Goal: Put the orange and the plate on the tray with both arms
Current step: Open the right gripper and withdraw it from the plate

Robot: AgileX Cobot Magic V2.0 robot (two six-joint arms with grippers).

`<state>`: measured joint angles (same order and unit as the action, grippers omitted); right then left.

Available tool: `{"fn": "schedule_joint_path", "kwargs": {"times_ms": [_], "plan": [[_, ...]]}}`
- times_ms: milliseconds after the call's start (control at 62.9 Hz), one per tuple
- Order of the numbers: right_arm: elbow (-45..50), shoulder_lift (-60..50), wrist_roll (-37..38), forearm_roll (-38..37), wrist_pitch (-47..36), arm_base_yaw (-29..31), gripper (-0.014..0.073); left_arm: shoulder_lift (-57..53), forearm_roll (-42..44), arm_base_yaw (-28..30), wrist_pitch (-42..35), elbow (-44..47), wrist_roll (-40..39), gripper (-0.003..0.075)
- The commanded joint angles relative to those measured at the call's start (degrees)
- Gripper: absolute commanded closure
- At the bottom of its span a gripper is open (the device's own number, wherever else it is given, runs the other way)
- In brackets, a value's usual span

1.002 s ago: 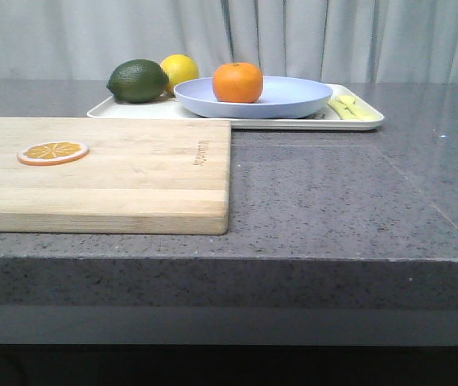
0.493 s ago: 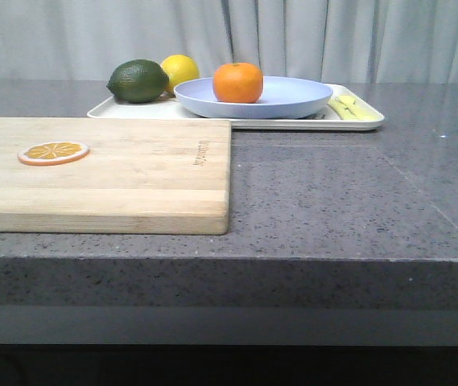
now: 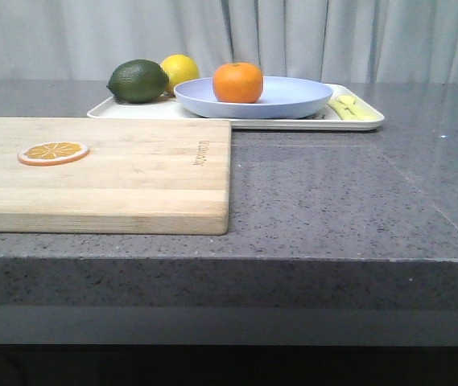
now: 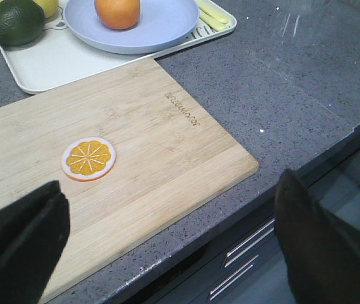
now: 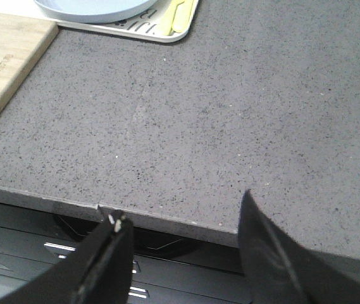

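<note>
The orange (image 3: 237, 83) sits on the lavender-blue plate (image 3: 293, 100), and the plate rests on the cream-white tray (image 3: 357, 122) at the back of the counter. They also show in the left wrist view: orange (image 4: 117, 12), plate (image 4: 161, 28), tray (image 4: 53, 60). The right wrist view shows only the plate's edge (image 5: 97, 11) and a tray corner (image 5: 167, 31). My left gripper (image 4: 173, 209) is open and empty, back over the counter's front edge. My right gripper (image 5: 183, 221) is open and empty at the front edge too. Neither gripper shows in the front view.
A wooden cutting board (image 3: 132, 173) with a flat orange slice (image 3: 52, 152) lies at the front left. A dark green lime (image 3: 138, 81), a yellow lemon (image 3: 180, 70) and pale yellow pieces (image 3: 351, 107) also lie on the tray. Grey counter (image 3: 333, 193) spreads right.
</note>
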<state>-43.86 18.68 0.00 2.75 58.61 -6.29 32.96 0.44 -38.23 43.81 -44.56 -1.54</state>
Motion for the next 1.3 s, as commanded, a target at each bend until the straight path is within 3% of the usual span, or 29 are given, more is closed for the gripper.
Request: {"fn": "schedule_joint_path", "kwargs": {"times_ms": [0, 95, 318, 429, 509, 1145, 1288], "plan": [[-1.3, 0.5, 0.6, -0.8, -4.3, 0.2, 0.0198, 0.2, -0.4, 0.1, -4.7, -1.3, -0.5, 0.0087], [-1.3, 0.5, 0.6, -0.8, -4.2, 0.2, 0.0284, 0.2, -0.4, 0.1, -4.7, -1.3, -0.5, 0.0165], [-1.3, 0.5, 0.6, -0.8, -4.2, 0.2, 0.0560, 0.2, -0.4, 0.1, -4.7, -1.3, -0.5, 0.0499], [-1.2, 0.5, 0.6, -0.8, -4.2, 0.2, 0.0645, 0.2, -0.4, 0.1, -4.7, -1.3, -0.5, 0.0648], [-1.0, 0.5, 0.6, -0.8, -4.2, 0.2, 0.0661, 0.2, -0.4, 0.1, -4.7, -1.3, -0.5, 0.0737], [-0.7, 0.5, 0.6, -0.8, -4.0, 0.2, 0.0661, -0.8, -0.4, -0.2, -5.8, -0.3, -0.5, 0.0740], [-0.7, 0.5, 0.6, -0.8, -4.0, 0.2, 0.0661, -5.3, 0.9, 5.0, -10.5, 3.9, -0.1, 0.0740]]}}
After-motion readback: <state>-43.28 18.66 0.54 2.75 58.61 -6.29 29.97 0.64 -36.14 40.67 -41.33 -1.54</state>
